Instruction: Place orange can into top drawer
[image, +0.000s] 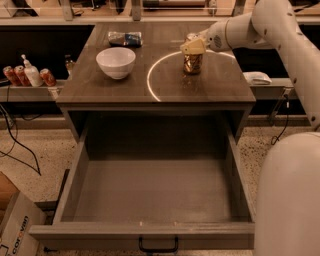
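The orange can (192, 64) stands upright on the desk (220, 85), toward the far right of the top, its dented golden side showing no print that can be read. The claw (193, 46) sits right at the can's top, at 12 o'clock from it, on a white arm (250, 30) coming in from 2 o'clock; whether it grips the can or how wide it is cannot be told. A thin bright ring (150, 82) curves across the desk around the can. At 9 o'clock from the can is a white bowl (115, 62), and at 10 o'clock a dark packet (125, 38), its writing illegible. At 6 o'clock the top drawer (150, 235) is pulled wide open, black handle (158, 246) at its front. Far off at 9 o'clock, small red cans (47, 77) flank a white pump bottle (32, 74). At 7 o'clock a cardboard box (17, 225) shows partly cut-off lettering.
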